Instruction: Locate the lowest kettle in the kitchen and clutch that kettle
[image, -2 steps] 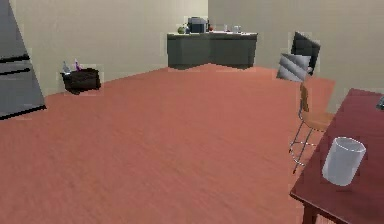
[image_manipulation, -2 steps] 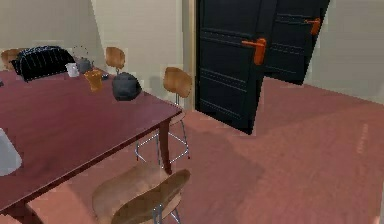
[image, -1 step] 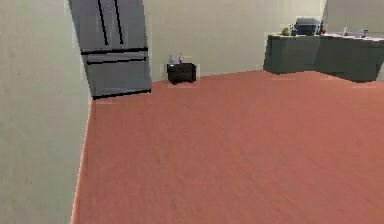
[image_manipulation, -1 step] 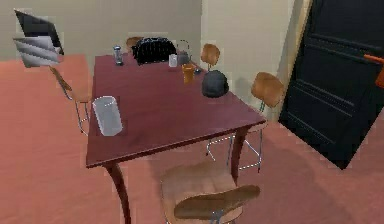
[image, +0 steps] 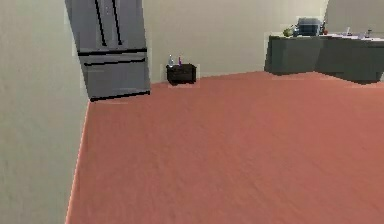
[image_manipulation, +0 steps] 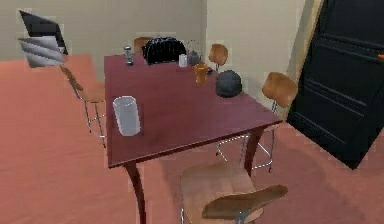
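- Where the tabletop's (image_manipulation: 175, 115) right edge runs, a dark round vessel (image_manipulation: 229, 84) sits near an orange cup (image_manipulation: 202, 72).
- Pincer's state and bearing to it: cannot tell.

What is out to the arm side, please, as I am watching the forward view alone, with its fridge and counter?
Observer: A dark red dining table stands there, with wooden chairs around it.
Operator: Thank you. Could anything on it be a kettle?
Observer: A dark round thing sits near the table's edge toward the arm side view's right. I cannot tell whether it is a kettle.
Operator: And what else is on it?
Observer: A pale cylinder stands upright near the opposite edge.
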